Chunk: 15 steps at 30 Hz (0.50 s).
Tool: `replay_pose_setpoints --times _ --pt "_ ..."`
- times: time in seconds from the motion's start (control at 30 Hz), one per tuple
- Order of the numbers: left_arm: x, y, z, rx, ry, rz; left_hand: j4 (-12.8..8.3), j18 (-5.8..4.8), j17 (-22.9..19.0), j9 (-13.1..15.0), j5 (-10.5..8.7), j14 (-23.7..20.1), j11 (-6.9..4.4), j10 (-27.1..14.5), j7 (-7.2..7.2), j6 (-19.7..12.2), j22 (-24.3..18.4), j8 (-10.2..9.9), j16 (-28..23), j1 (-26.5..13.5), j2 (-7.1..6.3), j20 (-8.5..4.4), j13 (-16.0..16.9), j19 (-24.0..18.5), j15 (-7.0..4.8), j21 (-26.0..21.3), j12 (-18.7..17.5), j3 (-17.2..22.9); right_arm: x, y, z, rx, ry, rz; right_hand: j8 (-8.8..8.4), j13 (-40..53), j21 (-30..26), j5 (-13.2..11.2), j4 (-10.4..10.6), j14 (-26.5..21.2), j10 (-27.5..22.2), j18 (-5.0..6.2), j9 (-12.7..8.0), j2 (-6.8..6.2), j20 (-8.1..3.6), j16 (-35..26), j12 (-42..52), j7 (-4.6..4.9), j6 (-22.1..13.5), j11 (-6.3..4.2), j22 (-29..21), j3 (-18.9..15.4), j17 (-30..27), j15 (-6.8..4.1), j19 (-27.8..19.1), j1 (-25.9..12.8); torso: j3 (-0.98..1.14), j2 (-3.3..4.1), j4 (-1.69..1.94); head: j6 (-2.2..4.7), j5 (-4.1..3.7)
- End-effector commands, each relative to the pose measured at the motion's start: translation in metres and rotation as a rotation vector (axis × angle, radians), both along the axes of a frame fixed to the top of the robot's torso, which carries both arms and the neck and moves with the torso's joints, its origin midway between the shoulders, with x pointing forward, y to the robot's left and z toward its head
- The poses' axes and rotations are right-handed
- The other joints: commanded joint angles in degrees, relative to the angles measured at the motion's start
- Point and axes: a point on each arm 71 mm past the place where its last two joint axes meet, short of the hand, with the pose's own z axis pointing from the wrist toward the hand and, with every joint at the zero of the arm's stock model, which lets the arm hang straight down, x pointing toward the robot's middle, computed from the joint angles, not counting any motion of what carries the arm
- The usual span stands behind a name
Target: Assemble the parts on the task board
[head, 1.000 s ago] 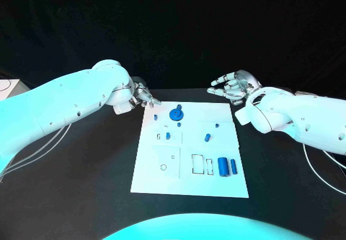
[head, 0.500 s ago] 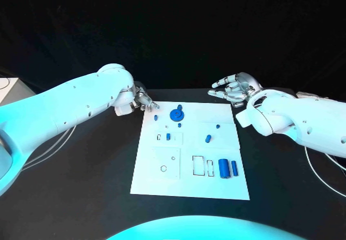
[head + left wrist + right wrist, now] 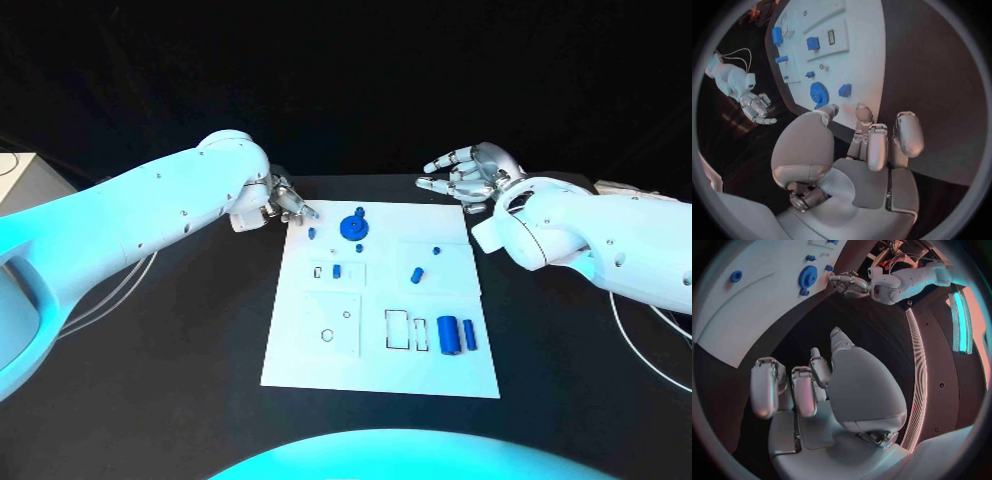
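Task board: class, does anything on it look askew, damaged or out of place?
Nothing stands out. The task board lies flat and whole on the table, its blue parts resting on it, with both hands, left and right, empty at its far corners.

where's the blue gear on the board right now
In the head view the gear sits near the far edge of the board, left of its middle, with a small blue peg beside it and the left hand just off that corner.

The task board [image 3: 378, 345] lies mid-table [image 3: 173, 380]. On its far end sits a round gear-like part [image 3: 352, 229], a small peg [image 3: 312, 234] to its left. Two cylinders [image 3: 456, 333] lie side by side near the right edge, apparently loose. The left hand [image 3: 277, 203] hovers at the board's far left corner, the right hand [image 3: 464, 175] beyond the far right corner.
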Motion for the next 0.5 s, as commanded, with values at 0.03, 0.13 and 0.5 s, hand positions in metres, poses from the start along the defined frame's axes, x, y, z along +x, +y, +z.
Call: replay_pose_setpoints --times 0.03,0.13,0.5 --pt "-0.0025 -0.0050 -0.0021 -0.023 0.039 -0.049 -0.13 0.88 10.52 -0.17 -0.25 4.06 0.05 -0.39 0.23 -0.09 0.04 -0.31 -0.20 -0.41 0.17 0.35 0.03 -0.01 0.53 -0.17 -0.09 -0.45 -0.0003 0.0014 0.0012 0.001 -0.016 0.014 0.34 -0.05 -0.19 0.25 0.01 3.67 -0.39 0.54 0.04 -0.23 0.01 -0.23 -0.15 0.02 -0.35 0.08 6.01 0.46 7.28 0.00 0.60 -0.54 -0.02 -0.07 0.03 -0.21 -0.03" --pt "-0.0035 -0.0055 -0.0034 -0.020 0.056 -0.062 -0.22 0.89 10.53 -0.39 -0.24 4.05 0.01 -0.41 0.16 0.32 0.05 -0.31 -0.18 0.01 0.25 0.40 0.10 -0.05 0.53 -0.18 0.03 -0.56 -0.0002 0.0013 0.0012 0.001 -0.016 0.013 0.34 -0.05 -0.19 0.25 0.01 3.67 -0.39 0.54 0.04 -0.23 0.01 -0.23 -0.15 0.02 -0.35 0.08 6.01 0.46 7.28 0.00 0.60 -0.54 0.00 -0.11 0.02 -0.29 0.03" --pt "-0.0067 -0.0096 -0.0063 -0.019 0.088 -0.098 -0.31 0.86 10.62 -0.69 -0.19 4.07 -0.05 -0.39 0.11 0.71 0.24 -0.38 -0.12 0.70 0.35 0.42 0.23 0.03 0.50 -0.10 0.19 -0.64 0.0002 0.0018 0.0011 0.001 -0.015 0.015 0.35 -0.21 -0.34 0.25 0.01 3.64 -0.52 0.57 0.04 -0.23 0.00 -0.30 -0.30 0.02 -0.38 0.07 5.91 0.48 7.17 -0.01 0.55 -0.54 -0.11 -0.12 0.01 -0.46 -0.01"
